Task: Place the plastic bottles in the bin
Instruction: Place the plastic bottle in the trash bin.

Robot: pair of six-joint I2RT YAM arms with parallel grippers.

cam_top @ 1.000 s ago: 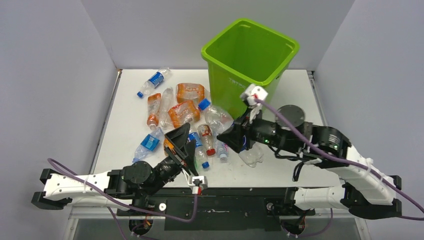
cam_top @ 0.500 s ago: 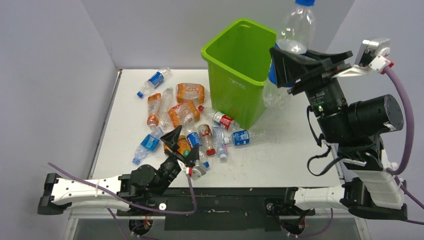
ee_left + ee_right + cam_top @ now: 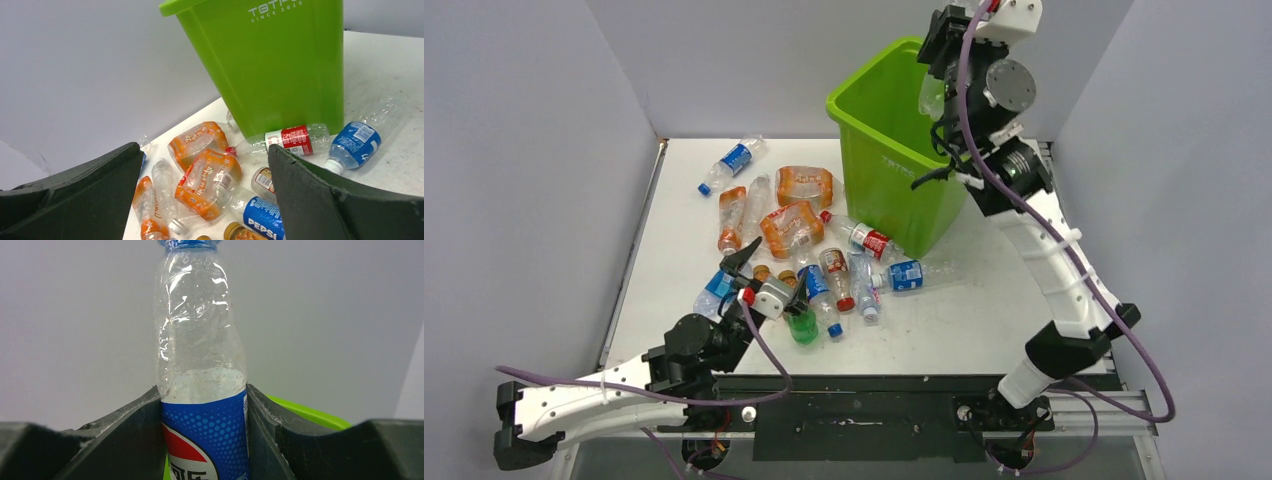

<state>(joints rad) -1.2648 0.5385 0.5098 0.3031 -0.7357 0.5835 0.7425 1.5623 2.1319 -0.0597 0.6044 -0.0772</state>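
Observation:
The lime-green bin (image 3: 886,150) stands at the back of the table, also seen in the left wrist view (image 3: 280,65). My right gripper (image 3: 943,45) is raised above the bin's far right rim, shut on a clear bottle with a blue Pepsi label (image 3: 202,365); the bin's rim (image 3: 310,415) shows just behind the jaws. Several crushed plastic bottles lie left of and in front of the bin: orange-labelled ones (image 3: 790,226), a red-labelled one (image 3: 864,240), a blue-labelled one (image 3: 904,275). My left gripper (image 3: 767,280) hovers open over the pile's near edge (image 3: 202,150), holding nothing.
A lone blue-labelled bottle (image 3: 734,160) lies at the back left of the table. A small green bottle (image 3: 802,325) sits near the front edge by my left gripper. Grey walls close in the table on the left, back and right.
My right arm has swung up from the table with the Pepsi bottle to above the bin. My left arm has shifted a little left and back at the pile's near edge, still open.

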